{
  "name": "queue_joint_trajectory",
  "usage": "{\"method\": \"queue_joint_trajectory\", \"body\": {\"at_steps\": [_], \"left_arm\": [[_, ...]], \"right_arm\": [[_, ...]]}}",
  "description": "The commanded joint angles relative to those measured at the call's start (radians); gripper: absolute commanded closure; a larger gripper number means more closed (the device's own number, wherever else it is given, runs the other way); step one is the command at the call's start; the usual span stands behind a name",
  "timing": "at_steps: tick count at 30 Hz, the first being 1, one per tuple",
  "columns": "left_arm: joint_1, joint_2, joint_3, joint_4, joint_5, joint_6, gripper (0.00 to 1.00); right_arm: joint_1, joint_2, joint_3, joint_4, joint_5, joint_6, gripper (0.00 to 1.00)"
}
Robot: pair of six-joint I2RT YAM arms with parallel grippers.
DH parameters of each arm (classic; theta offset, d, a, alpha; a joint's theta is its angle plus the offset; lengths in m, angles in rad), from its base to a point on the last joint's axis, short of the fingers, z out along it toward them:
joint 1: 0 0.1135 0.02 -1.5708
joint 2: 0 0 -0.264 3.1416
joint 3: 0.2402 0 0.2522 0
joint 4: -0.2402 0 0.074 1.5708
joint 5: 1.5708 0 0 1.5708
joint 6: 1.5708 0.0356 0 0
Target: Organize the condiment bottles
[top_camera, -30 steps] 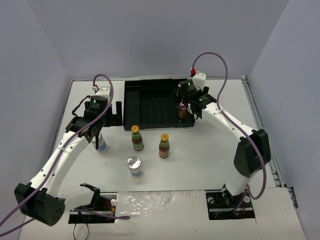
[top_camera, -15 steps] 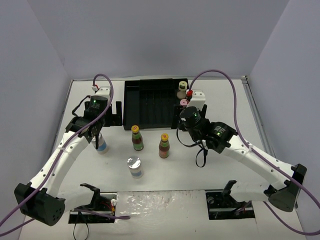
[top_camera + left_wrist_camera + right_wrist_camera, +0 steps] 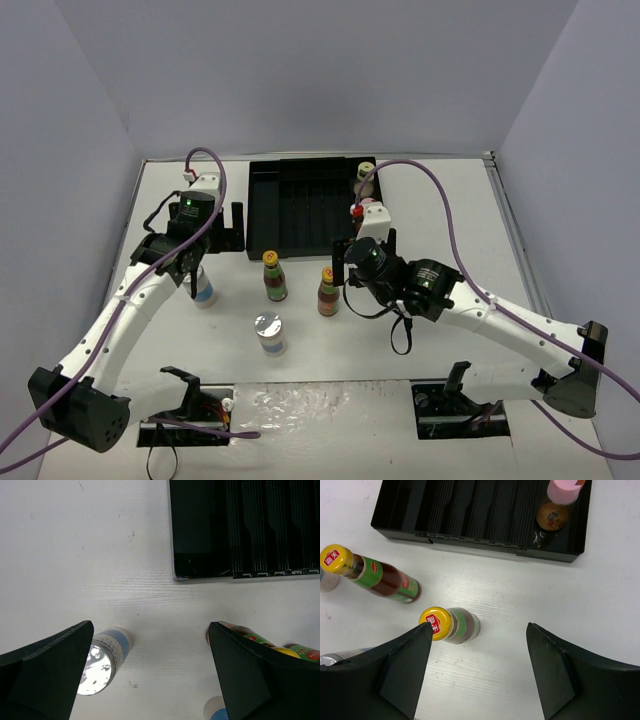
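Note:
Two slim dark bottles with yellow caps [image 3: 273, 275] [image 3: 328, 290] stand in front of the black tray [image 3: 300, 205]. My right gripper [image 3: 343, 268] hovers open over the right one [image 3: 447, 624], whose cap sits beside the left fingertip [image 3: 422, 635]. The other slim bottle [image 3: 370, 572] stands to its left. A pink-capped bottle [image 3: 564, 490] with brown contents stands in the tray's right channel. A cream yellow-capped bottle [image 3: 366, 172] stands behind it. My left gripper [image 3: 151, 625] is wide open, with a silver-capped, blue-labelled jar [image 3: 100, 662] at its left finger. A second such jar [image 3: 268, 333] stands nearer the bases.
The ridged tray [image 3: 480, 510] lies at the back centre, its left channels holding nothing. Grey walls close in the table on three sides. A purple cable loops over each arm.
My right arm has swung from the tray's right channel back to the right slim bottle, leaving the pink-capped bottle in the tray. The left arm has not moved.

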Motion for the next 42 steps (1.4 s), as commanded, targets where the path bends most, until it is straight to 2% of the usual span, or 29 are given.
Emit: {"method": "queue_joint_trajectory", "body": {"at_steps": [1, 21, 27, 42], "left_arm": [[0.006, -0.032, 0.018, 0.055, -0.015, -0.008, 0.03], [0.008, -0.041, 0.020, 0.045, -0.021, 0.001, 0.03], [0.006, -0.041, 0.020, 0.045, -0.021, 0.004, 0.03], [0.006, -0.041, 0.018, 0.042, -0.028, 0.004, 0.03]], "right_arm": [[0.020, 0.033, 0.004, 0.041, 0.026, 0.016, 0.28], [0.094, 0.189, 0.002, 0.114, 0.047, 0.052, 0.29], [0.094, 0.196, -0.017, 0.124, 0.089, 0.065, 0.36], [0.091, 0.260, -0.029, 0.160, 0.095, 0.068, 0.38]]}}
